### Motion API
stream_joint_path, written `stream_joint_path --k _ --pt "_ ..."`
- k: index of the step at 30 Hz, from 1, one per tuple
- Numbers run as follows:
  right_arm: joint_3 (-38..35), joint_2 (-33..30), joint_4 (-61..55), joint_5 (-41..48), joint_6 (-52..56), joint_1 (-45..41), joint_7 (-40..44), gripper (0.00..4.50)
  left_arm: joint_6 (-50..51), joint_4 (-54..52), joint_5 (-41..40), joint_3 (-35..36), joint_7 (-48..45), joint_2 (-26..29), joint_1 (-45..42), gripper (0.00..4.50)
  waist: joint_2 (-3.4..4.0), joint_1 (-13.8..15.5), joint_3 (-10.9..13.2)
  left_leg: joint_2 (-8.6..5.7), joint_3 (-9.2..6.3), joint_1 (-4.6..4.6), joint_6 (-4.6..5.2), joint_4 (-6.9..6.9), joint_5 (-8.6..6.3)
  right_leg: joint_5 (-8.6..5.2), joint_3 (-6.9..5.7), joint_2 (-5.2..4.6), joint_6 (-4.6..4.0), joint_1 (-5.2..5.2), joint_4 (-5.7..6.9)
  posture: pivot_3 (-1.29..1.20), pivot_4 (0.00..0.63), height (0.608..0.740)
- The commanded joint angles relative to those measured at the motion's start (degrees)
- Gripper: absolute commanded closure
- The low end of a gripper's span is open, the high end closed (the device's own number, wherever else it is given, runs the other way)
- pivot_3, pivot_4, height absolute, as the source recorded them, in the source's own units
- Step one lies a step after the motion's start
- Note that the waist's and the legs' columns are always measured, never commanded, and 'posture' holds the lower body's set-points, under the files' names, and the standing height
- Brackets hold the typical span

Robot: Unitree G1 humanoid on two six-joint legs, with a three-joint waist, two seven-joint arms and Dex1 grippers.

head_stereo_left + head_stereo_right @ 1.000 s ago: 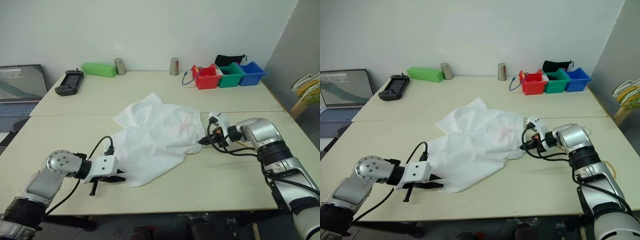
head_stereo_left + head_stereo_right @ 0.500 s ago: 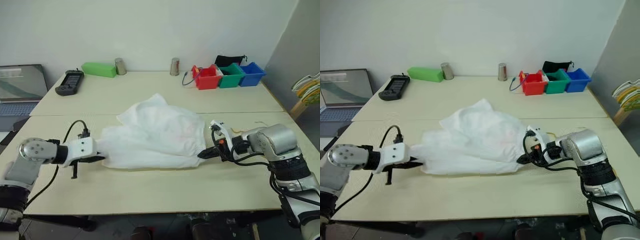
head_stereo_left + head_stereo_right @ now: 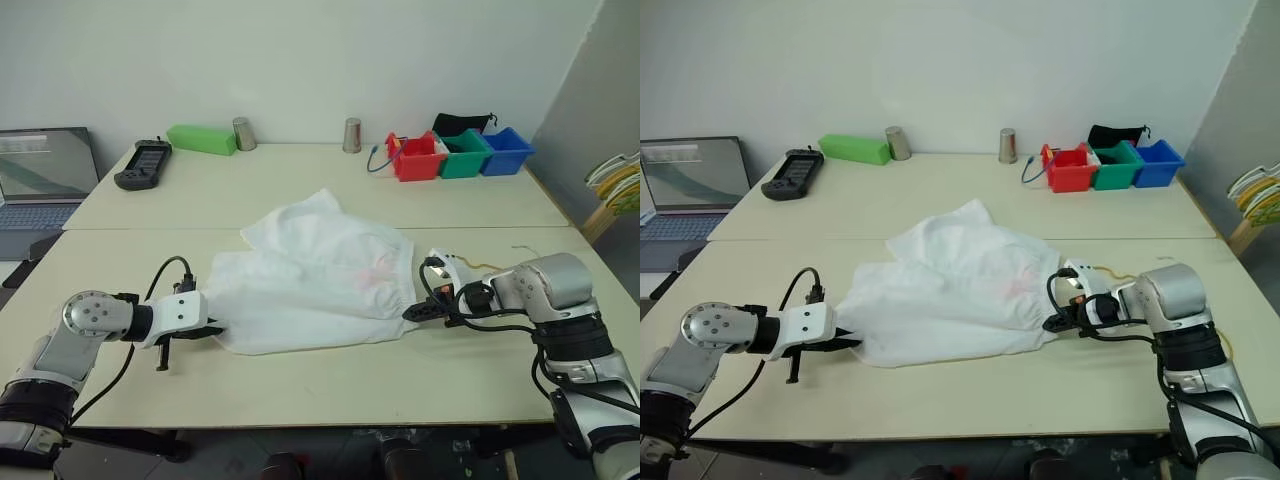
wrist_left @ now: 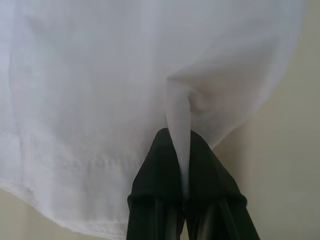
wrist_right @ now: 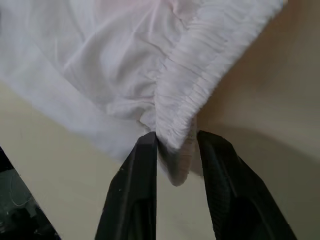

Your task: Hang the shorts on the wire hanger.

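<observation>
The white shorts (image 3: 320,275) lie wrinkled in the middle of the table, with a faint pink mark near their right side. My left gripper (image 3: 212,328) is shut on a pinch of fabric at the shorts' left corner (image 4: 180,125). At the shorts' right end my right gripper (image 3: 410,313) is open. The gathered elastic waistband (image 5: 185,100) sits in the gap between its fingers (image 5: 142,165). A thin yellow-orange wire of the wire hanger (image 3: 485,265) shows on the table just behind my right arm, which hides most of it.
Along the table's far edge stand red (image 3: 415,158), green (image 3: 460,155) and blue (image 3: 505,148) bins, two metal cups (image 3: 243,133), a green box (image 3: 200,138) and a black handheld controller (image 3: 140,163). A laptop (image 3: 40,170) sits far left. A bunch of hangers (image 3: 620,185) hangs at the right.
My right gripper drew back toward the table's front edge and its jaws parted. My left gripper swung out to the left with the fabric, spreading the shorts wider and flatter.
</observation>
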Motion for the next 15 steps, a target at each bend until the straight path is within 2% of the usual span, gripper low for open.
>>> stream_joint_path --k 1,3,4,5,7,10,12,15 --pt "5.08 -7.38 -6.42 -4.38 -13.34 -0.34 2.41 2.28 4.95 -2.65 -3.52 4.58 -0.85 2.97 -0.64 3.73 0.00 -0.12 0.00 0.00 0.02 0.00 0.00 0.00 0.00 0.00 0.03 0.00 0.01 0.00 -0.01 -0.01 0.043 0.740" --pt "6.80 -11.54 -8.87 -6.71 -21.26 -0.47 5.25 1.76 8.78 -5.97 -6.10 7.01 -2.01 4.84 1.19 3.25 0.00 -0.28 0.01 0.00 0.03 0.01 0.00 0.01 0.00 -0.11 0.03 0.00 0.19 -0.01 0.00 -0.01 0.048 0.740" --pt "7.43 -13.25 -9.90 -7.81 -25.10 -0.33 6.63 1.75 10.31 -7.57 -7.20 7.96 -2.62 5.75 2.22 3.05 0.03 -0.50 0.03 0.01 0.03 0.02 0.00 0.00 0.00 -0.15 0.03 0.00 0.26 -0.01 0.00 -0.01 0.048 0.740" --pt "8.32 -16.00 -11.77 -11.20 -35.02 0.88 8.69 1.75 13.83 -10.94 -9.75 10.19 -3.20 6.62 4.36 2.71 0.04 -0.55 0.04 0.03 0.07 0.05 0.00 -0.02 0.00 -0.16 0.08 0.02 0.27 -0.03 0.00 -0.01 0.053 0.740" --pt "8.64 -18.65 -14.22 -14.62 -49.03 3.34 11.84 1.75 18.50 -16.54 -13.16 13.57 -3.92 7.73 8.66 2.44 0.09 -0.53 0.07 0.05 0.11 0.08 0.01 -0.04 -0.01 -0.17 0.11 0.01 0.28 -0.04 -0.01 0.00 0.059 0.740" --pt "8.06 -18.82 -16.74 -13.77 -57.12 7.14 15.62 1.75 22.83 -24.07 -15.84 17.06 -5.05 8.77 16.69 1.88 0.07 -0.55 0.08 0.11 0.18 0.07 0.01 -0.08 -0.01 -0.20 0.12 0.02 0.29 -0.04 -0.08 0.00 0.061 0.740" --pt "10.01 -18.78 -16.42 -16.53 -63.23 9.55 16.99 1.75 26.07 -28.22 -17.44 18.50 -5.74 9.00 21.58 1.88 0.05 -0.36 0.10 0.25 0.31 0.12 0.10 -0.05 -0.08 -0.20 0.19 0.09 0.27 0.00 -0.08 0.01 0.063 0.740" --pt "12.70 -16.08 -15.46 -18.42 -65.38 10.85 17.58 1.75 25.35 -29.06 -15.49 16.96 -2.48 6.75 22.51 1.88 0.01 0.15 0.12 0.25 0.34 0.13 0.10 -0.02 -0.08 -0.20 0.19 0.11 0.26 0.00 -0.06 0.01 0.063 0.740"
